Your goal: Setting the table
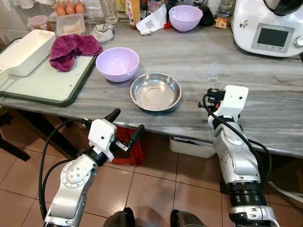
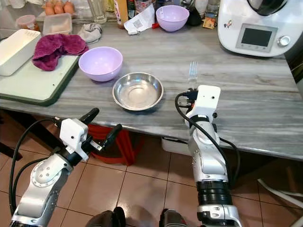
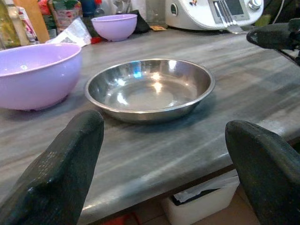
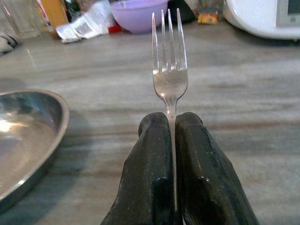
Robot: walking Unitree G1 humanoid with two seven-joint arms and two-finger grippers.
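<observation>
A shallow steel bowl [image 1: 155,91] sits near the front edge of the grey marble counter [image 1: 265,101]. To its right my right gripper [image 4: 171,124] is shut on a metal fork [image 4: 169,65], which points away from me just above the counter [image 1: 212,74]. A lilac bowl [image 1: 117,63] stands left of the steel one, and a second lilac bowl [image 1: 185,17] at the back. My left gripper [image 1: 127,124] hangs open just off the counter edge, in front of the steel bowl [image 3: 149,88].
A green tray [image 1: 45,85] at the left carries a white basket [image 1: 26,51] and a purple cloth [image 1: 71,48]. A white kitchen machine [image 1: 270,26] stands back right. Packets, eggs and a plastic box [image 1: 70,23] line the back. A red stool [image 1: 131,149] is under the counter.
</observation>
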